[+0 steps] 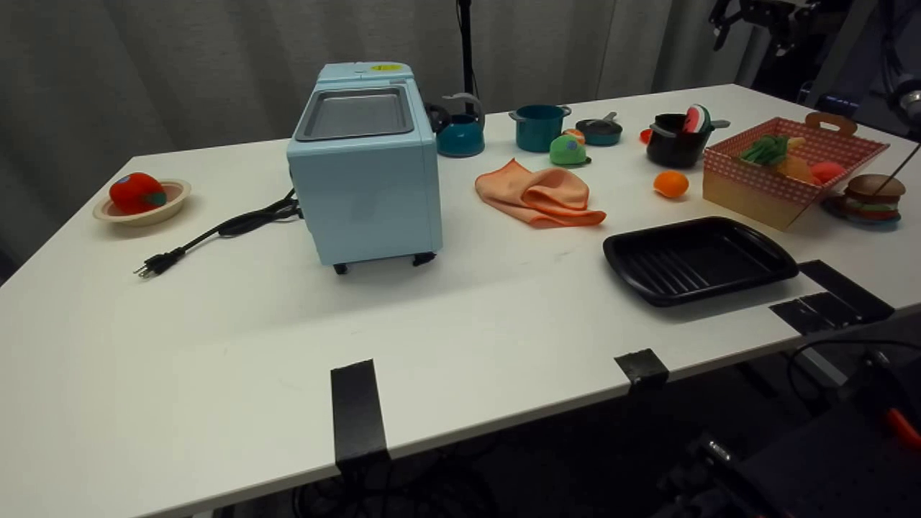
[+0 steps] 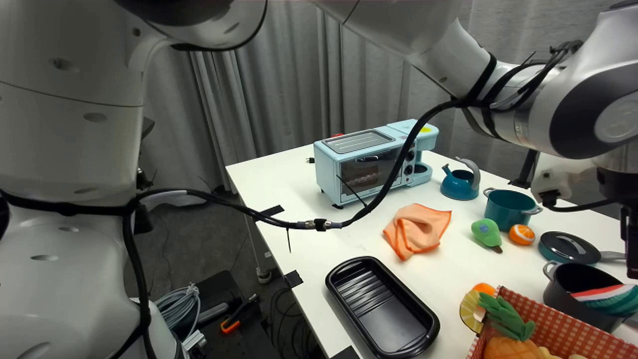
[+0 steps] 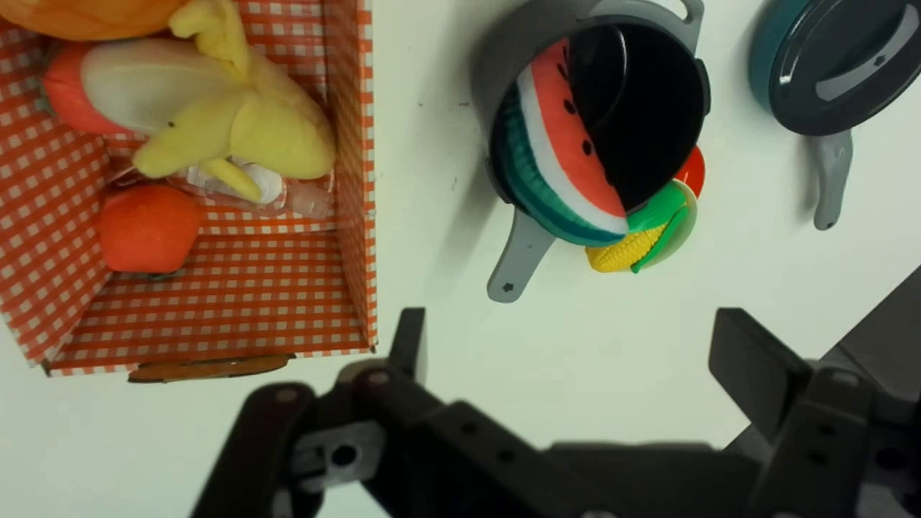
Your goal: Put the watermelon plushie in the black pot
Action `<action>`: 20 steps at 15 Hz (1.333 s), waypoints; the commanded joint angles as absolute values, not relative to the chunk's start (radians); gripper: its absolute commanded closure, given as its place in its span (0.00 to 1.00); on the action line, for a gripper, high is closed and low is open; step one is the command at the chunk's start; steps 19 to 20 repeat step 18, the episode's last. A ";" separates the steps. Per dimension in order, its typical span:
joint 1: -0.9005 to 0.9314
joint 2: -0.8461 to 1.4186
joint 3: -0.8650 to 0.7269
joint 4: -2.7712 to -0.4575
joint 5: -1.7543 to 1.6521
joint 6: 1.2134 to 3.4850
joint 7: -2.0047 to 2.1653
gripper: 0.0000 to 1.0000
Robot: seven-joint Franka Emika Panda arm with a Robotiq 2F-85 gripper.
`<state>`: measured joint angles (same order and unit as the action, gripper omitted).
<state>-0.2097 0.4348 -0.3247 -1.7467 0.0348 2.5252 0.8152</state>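
Note:
The watermelon plushie, a red wedge with a white band and green rind, sits tilted in the black pot. One end sticks over the rim near the grey handle. Both exterior views show the plushie standing partly above the rim of the pot. My gripper is open with nothing between its fingers. It is above the table, apart from the pot and plushie, and the pot's handle points toward it. In an exterior view my gripper is raised high above the table.
A red-checked basket with toy food stands beside the pot. Toy corn lies against the pot's other side. A teal lidded pan is nearby. An orange ball and a black grill pan lie toward the table's edge.

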 commanded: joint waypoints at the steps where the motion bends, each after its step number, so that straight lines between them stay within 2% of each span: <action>1: -0.165 0.339 -0.358 -1.893 -0.019 2.579 0.843 0.00; 5: -0.136 0.279 -0.380 -2.010 -0.082 2.633 0.884 0.00; 6: -0.170 0.347 -0.353 -1.916 -0.037 2.587 0.839 0.00; 20: -0.161 0.312 -0.357 -1.973 -0.050 2.612 0.849 0.00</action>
